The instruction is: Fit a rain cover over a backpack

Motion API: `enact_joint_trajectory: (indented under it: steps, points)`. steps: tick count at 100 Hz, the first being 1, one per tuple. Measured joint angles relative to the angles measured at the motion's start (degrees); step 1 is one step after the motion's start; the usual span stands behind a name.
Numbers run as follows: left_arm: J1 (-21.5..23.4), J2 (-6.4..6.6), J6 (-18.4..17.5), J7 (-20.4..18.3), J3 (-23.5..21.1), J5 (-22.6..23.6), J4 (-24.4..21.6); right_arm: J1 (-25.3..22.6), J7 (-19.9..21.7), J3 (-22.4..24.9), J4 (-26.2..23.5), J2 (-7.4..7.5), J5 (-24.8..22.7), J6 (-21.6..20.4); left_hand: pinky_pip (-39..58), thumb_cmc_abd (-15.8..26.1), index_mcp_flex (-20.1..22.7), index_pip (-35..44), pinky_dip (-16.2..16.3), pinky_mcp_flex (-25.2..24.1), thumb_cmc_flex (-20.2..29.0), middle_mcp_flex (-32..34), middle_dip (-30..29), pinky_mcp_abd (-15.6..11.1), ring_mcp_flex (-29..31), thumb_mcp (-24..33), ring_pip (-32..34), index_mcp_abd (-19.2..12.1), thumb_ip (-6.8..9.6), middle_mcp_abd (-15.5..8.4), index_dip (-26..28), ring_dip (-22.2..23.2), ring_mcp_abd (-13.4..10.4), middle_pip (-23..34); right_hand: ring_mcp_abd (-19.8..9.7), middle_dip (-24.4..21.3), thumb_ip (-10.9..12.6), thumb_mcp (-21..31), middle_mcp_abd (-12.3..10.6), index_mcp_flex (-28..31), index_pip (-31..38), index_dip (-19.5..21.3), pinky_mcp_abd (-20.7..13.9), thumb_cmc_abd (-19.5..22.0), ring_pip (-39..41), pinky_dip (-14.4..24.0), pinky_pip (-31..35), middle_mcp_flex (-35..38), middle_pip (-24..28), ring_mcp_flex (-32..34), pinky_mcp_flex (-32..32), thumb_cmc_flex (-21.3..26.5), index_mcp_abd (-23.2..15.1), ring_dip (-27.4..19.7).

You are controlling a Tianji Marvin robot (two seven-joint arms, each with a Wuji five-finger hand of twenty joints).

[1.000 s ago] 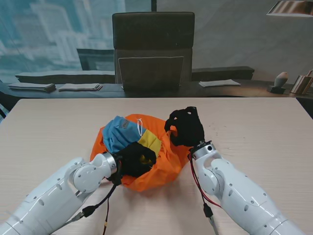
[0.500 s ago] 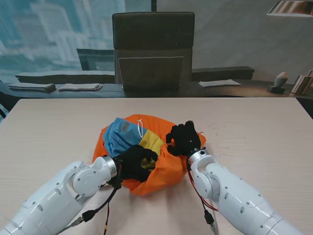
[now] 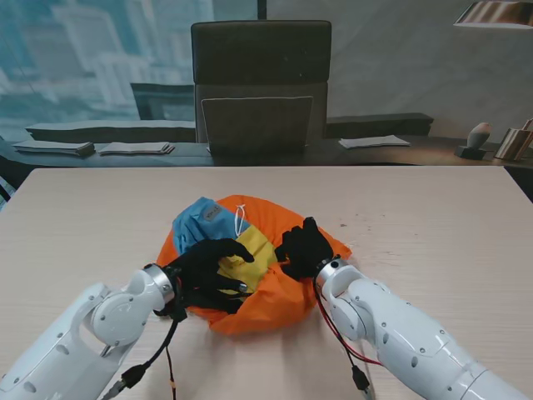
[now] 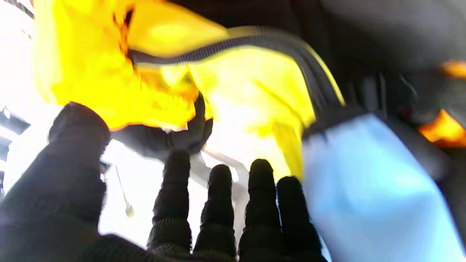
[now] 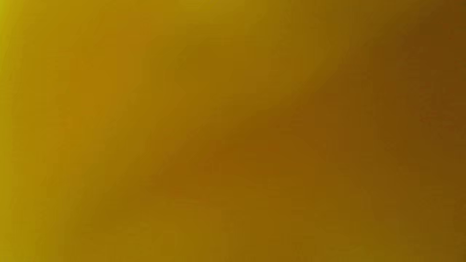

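While right hand point(image 3: 304, 247) stays gripping rain cover point(image 3: 287, 292), left hand point(image 3: 208, 267) has opened, fingers spread.

Stand camera looks down from above the shoulders across the table point(image 3: 433, 217), both arms rising from its near corners. Left wrist camera sits tight against the backpack point(image 4: 255, 109), sharing it with the stand view. Right wrist camera is pressed so close only blurred orange fills it.

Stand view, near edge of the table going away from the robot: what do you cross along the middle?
Bare table → orange rain cover → yellow-and-blue backpack → orange rain cover again → bare table again → dark office chair.
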Motion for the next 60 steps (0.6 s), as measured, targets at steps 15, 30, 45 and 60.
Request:
enact_joint_trajectory:
  steps: [15, 30, 45, 60]
  points:
    - [2.92, -0.53, 1.39, 8.01, -5.29, 3.88, -1.63, 0.78, 0.04, -0.58, -0.06, 1.24, -2.69, -3.15, 5.45, 1.6, 5.09, 10.96, 1.59, 4.6, 11.08, 8.93, 1.1, 1.67, 7.54, 5.33, 3.85, -5.68, 0.0, -0.18, 3.21, 0.92, 1.17, 3.58, 0.0, -0.01, 0.0, 0.09, 0.0, 0.0, 0.1, -0.08, 0.0, 0.01, 0.0, -0.03, 0.0, 0.02, -0.05, 0.01, 0.0, 0.0, 0.0, -0.01]
    - [2.31, -1.03, 3.26, 17.93, -6.11, 6.98, 0.14, 1.55, -5.26, -1.79, 1.48, 1.69, -5.12, -3.58, 7.86, 1.88, 5.11, 12.39, 3.87, 6.07, 12.01, 10.72, 2.08, 1.67, 9.1, 6.74, 6.93, -7.42, 0.0, -1.12, 3.21, 1.76, 1.11, 5.21, 0.0, -0.01, -0.03, 0.59, 0.0, 0.68, 0.07, -1.17, 0.0, -1.2, 0.0, -0.03, 0.0, 0.08, -0.11, 0.04, 0.0, -0.02, -0.05, -0.02]
    - [-1.13, -1.31, 10.49, 12.94, -5.6, 12.24, 4.07, 1.47, -15.03, -1.94, 4.84, 1.52, -6.13, -3.47, -9.75, 1.62, -5.43, 1.14, -4.56, -2.7, 3.65, -4.63, -3.58, 6.4, -7.84, 8.19, -5.41, -8.08, 0.0, -1.33, 1.2, -4.34, -2.63, -3.0, -0.01, -0.02, -0.01, 0.59, 0.0, 1.28, -0.01, -1.59, 0.0, -2.26, 0.0, 0.19, 1.13, 0.08, -0.06, 0.05, 0.0, -0.02, -0.12, -0.02]
    - [-4.24, 0.17, 11.85, 6.53, -2.56, 8.39, 6.52, 1.4, -15.06, -0.8, 4.68, 1.59, -8.24, -3.99, -17.09, 1.7, -5.5, -0.5, -8.49, -3.12, 3.03, -5.29, -6.45, 6.71, -10.38, 5.49, -11.68, -9.59, 0.0, 2.1, 0.4, -8.12, 1.48, -6.01, -0.01, -0.02, 0.05, 0.43, 0.0, 1.28, 0.14, -1.56, 0.0, -2.95, 0.09, 0.31, 1.5, 0.08, -0.02, 0.05, 0.0, -0.02, -0.12, -0.03]
